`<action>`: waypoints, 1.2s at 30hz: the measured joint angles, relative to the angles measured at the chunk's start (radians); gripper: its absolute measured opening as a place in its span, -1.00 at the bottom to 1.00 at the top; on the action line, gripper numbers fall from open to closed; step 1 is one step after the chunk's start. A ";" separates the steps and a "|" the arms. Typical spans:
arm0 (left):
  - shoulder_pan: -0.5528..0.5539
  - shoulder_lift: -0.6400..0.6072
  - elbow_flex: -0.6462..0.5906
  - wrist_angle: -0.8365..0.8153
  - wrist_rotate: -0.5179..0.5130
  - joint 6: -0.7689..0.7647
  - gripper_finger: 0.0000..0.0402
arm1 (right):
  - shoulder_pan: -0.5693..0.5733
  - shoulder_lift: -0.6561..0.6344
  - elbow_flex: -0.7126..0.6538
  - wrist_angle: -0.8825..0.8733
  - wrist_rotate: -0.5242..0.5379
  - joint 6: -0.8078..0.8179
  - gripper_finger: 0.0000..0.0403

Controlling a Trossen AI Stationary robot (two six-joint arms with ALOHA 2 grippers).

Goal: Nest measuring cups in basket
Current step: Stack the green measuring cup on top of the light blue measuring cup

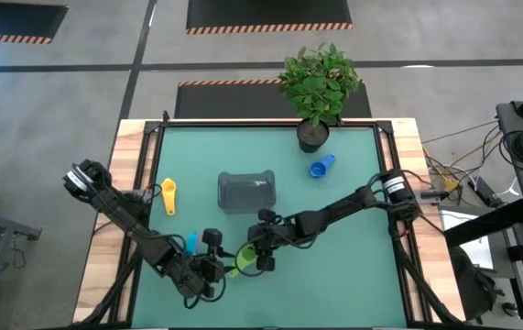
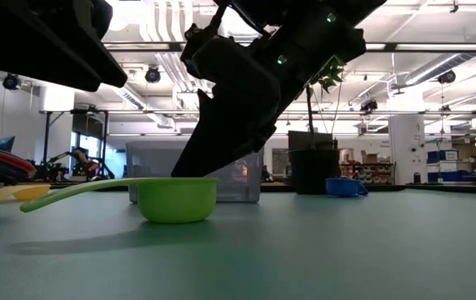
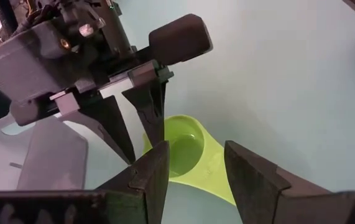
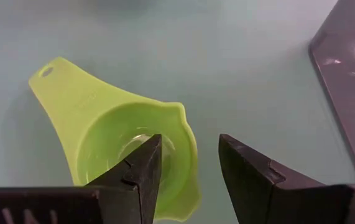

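- The green measuring cup [image 1: 242, 258] sits upright on the mat in the lower middle of the high view, its handle running toward the left gripper [image 1: 213, 267].
- The right gripper [image 4: 186, 163] hangs over the cup with fingers parted, one finger above the bowl and the other outside the rim; nothing is gripped yet.
- The left gripper's fingers are likewise spread in its wrist view, empty, with the cup [image 3: 186, 155] just beyond them.
- Judged best: the right gripper should lower until one finger is inside the bowl, close on the wall, lift straight, then carry it to the basket [image 1: 247, 191], which lies up-frame near the centre. The left arm should hold clear to avoid a clash.
- A yellow cup [image 1: 168, 195] lies left of the basket, a teal one [image 1: 190, 242] near the left arm, a blue one [image 1: 321, 166] at upper right beside the potted plant [image 1: 318, 90].
- The surface is a flat teal mat [image 1: 353, 257] on a wood-edged table; the low view shows a bright workshop behind.
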State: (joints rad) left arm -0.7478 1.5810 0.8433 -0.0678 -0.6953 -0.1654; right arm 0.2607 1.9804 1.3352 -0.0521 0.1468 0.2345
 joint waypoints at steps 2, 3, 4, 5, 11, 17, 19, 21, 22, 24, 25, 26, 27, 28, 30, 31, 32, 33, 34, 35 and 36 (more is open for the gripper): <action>0.001 0.000 0.000 -0.001 -0.001 0.000 -0.32 | 0.000 0.000 -0.001 -0.001 0.002 -0.001 -0.34; 0.001 0.000 0.000 -0.001 -0.001 0.000 -0.32 | 0.000 0.000 -0.001 -0.001 0.002 -0.002 -0.37; 0.002 0.000 0.000 -0.001 -0.001 0.000 -0.32 | 0.000 0.000 -0.001 -0.001 0.002 -0.003 -0.41; 0.002 0.000 0.000 -0.001 -0.002 0.000 -0.32 | -0.001 -0.001 -0.001 -0.001 0.002 -0.006 -0.44; 0.004 0.000 0.000 0.000 -0.002 0.000 -0.32 | -0.007 0.018 -0.002 -0.001 0.002 -0.009 -0.64; 0.004 0.000 0.000 0.000 -0.003 0.000 -0.32 | -0.006 0.029 -0.003 -0.003 -0.023 -0.010 -0.81; 0.004 0.000 0.000 0.000 -0.003 0.000 -0.32 | -0.006 0.029 -0.003 -0.002 -0.024 -0.013 -0.87; 0.004 0.000 0.000 0.000 -0.003 0.000 -0.32 | -0.006 0.025 -0.003 0.001 -0.025 -0.020 -0.92; 0.004 0.000 0.000 0.000 -0.003 0.000 -0.32 | -0.006 0.023 -0.003 0.002 -0.025 -0.022 -0.93; 0.004 0.000 0.000 0.000 -0.003 0.001 -0.32 | -0.006 0.018 -0.003 0.001 -0.025 -0.018 -0.94; 0.004 0.000 0.000 0.000 -0.003 0.000 -0.32 | -0.006 0.016 -0.003 -0.001 -0.025 -0.014 -0.95; 0.004 0.000 0.000 0.000 -0.003 0.000 -0.32 | -0.006 0.013 -0.003 -0.004 -0.025 -0.010 -0.95; 0.004 0.000 0.000 0.000 -0.003 0.000 -0.32 | -0.006 0.010 -0.003 -0.005 -0.024 -0.010 -0.95; 0.004 0.000 0.000 0.000 -0.003 0.001 -0.32 | -0.006 0.004 -0.003 -0.009 -0.024 -0.010 -0.95; 0.004 -0.001 0.000 -0.001 -0.004 0.005 -0.32 | -0.005 -0.010 -0.004 -0.025 -0.023 -0.004 -0.95; 0.004 -0.002 0.000 0.000 -0.004 0.008 -0.32 | -0.004 -0.017 -0.004 -0.033 -0.017 0.001 -0.95; 0.004 -0.006 0.000 -0.001 -0.008 0.013 -0.32 | -0.003 -0.030 -0.004 -0.051 -0.016 0.002 -0.95; 0.003 -0.010 0.000 -0.001 -0.021 0.017 -0.32 | -0.003 -0.038 -0.004 -0.069 -0.015 0.002 -0.95; 0.003 -0.016 0.000 -0.002 -0.033 0.019 -0.32 | -0.003 -0.047 -0.004 -0.080 -0.014 0.005 -0.95; 0.003 -0.022 0.002 -0.006 -0.053 0.026 -0.32 | -0.002 -0.056 -0.004 -0.089 -0.011 0.008 -0.95; 0.002 -0.029 0.005 -0.011 -0.068 0.033 -0.32 | 0.000 -0.067 -0.005 -0.108 0.000 0.009 -0.95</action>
State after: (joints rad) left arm -0.7460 1.5521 0.8482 -0.0787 -0.7634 -0.1325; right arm 0.2612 1.9132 1.3298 -0.1603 0.1466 0.2433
